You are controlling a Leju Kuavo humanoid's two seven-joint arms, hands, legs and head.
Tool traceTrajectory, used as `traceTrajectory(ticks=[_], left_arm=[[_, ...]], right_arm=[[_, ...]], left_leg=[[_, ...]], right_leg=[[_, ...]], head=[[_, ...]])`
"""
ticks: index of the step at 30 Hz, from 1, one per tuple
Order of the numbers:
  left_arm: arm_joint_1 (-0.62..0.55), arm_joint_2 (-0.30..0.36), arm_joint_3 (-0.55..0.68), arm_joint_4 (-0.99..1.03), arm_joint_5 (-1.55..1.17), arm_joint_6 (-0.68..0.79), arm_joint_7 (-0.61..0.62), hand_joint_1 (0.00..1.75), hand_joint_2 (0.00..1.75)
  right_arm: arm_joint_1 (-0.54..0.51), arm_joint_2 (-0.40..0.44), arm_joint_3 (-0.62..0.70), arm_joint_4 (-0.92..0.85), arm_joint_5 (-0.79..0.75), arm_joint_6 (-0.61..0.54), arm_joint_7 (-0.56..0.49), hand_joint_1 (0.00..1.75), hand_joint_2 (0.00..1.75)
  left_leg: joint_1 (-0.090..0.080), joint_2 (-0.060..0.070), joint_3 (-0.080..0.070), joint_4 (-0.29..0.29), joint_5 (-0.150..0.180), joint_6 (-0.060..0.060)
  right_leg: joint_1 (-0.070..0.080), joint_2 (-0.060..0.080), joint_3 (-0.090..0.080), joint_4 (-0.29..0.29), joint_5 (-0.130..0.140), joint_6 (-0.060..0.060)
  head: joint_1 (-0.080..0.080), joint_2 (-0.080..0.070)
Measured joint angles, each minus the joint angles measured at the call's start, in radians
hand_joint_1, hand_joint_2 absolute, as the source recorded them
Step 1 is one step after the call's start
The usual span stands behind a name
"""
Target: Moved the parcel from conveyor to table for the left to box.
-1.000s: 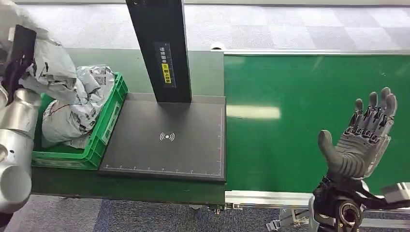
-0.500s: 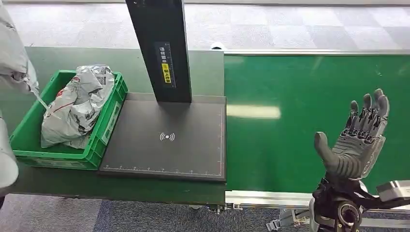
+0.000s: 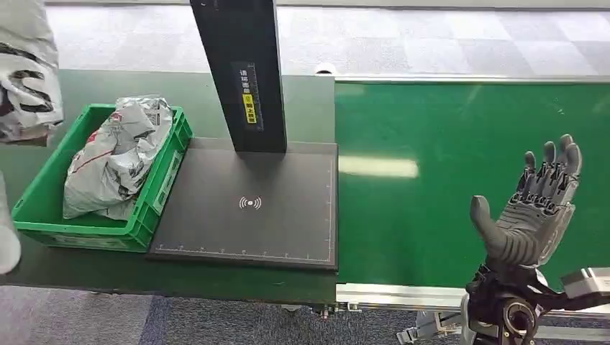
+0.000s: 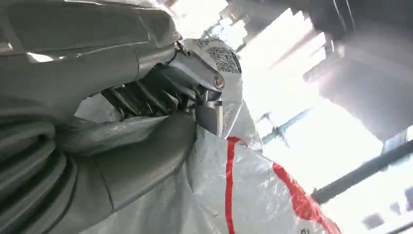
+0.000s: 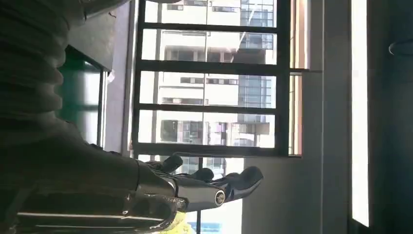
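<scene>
Risk: parcel (image 3: pixel 25 72) is hanging high at the head view's left edge, above and beside the green crate (image 3: pixel 155 205), not over its middle; judged from this, a release here could be dropping it on the crate's rim or onto the surface (image 3: pixel 101 269) outside it.
Cause: parcel film looks slick and crumpled, so it could be sliding in the grasp; crate is already holding a bulky grey bag (image 3: pixel 115 162), so a new one may be perching on top and rolling off.
Parcel vs left hand: left wrist view is showing the left hand (image 4: pixel 160 112) wrapping the white parcel (image 4: pixel 234 195), thumb underneath, darker fingers (image 4: pixel 141 97) pressing into the film; red stripes and a printed label are showing beyond the fingers.
Left hand state: holding the parcel.
Right hand state: right hand (image 3: pixel 536 205) is hovering palm-up over the green conveyor belt (image 3: pixel 446 144), fingers spread wide, carrying nothing; well apart from the parcel.
Other: black scanner pad (image 3: pixel 248 205) is lying between crate and belt, with a dark post (image 3: pixel 241 72) standing at its far edge.
Stage (judgement): boxing step is under way, not finished.
</scene>
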Motion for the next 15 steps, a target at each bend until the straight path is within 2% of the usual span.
traceTrajectory(ticks=[3,10,12,15], left_arm=[[0.031,-0.021,-0.054,0.048,-0.023,-0.086,0.006,1.75,1.75],[0.167,-0.1,-0.106,0.133,-0.065,-0.096,-0.007,1.75,1.75],[0.204,-0.121,-0.13,0.15,-0.123,-0.067,0.03,1.75,1.75],[0.262,-0.151,-0.193,0.19,-0.243,-0.018,0.149,1.75,1.75]], right_arm=[[0.0,0.0,-0.007,0.0,0.005,0.005,0.0,0.0,1.75],[-0.014,0.0,-0.012,0.003,0.012,0.014,0.001,0.0,1.75],[-0.016,0.0,-0.013,0.003,0.006,0.014,0.001,0.0,1.75],[-0.02,0.0,-0.014,0.003,-0.004,0.014,0.002,0.0,1.75]], left_leg=[[-0.002,0.001,0.0,0.0,0.0,0.0],[-0.002,0.001,0.0,0.0,0.0,0.0],[-0.002,0.001,0.0,0.0,0.0,0.0],[-0.002,0.001,0.0,0.0,0.0,0.0]], right_leg=[[-0.001,0.001,0.0,0.0,0.0,0.0],[-0.001,0.001,-0.001,0.0,0.0,0.0],[-0.001,0.001,-0.001,0.0,0.0,0.0],[-0.001,0.001,0.0,0.0,0.0,0.0]], head=[[-0.001,0.0],[0.0,0.0],[0.0,0.0],[-0.001,0.0]])
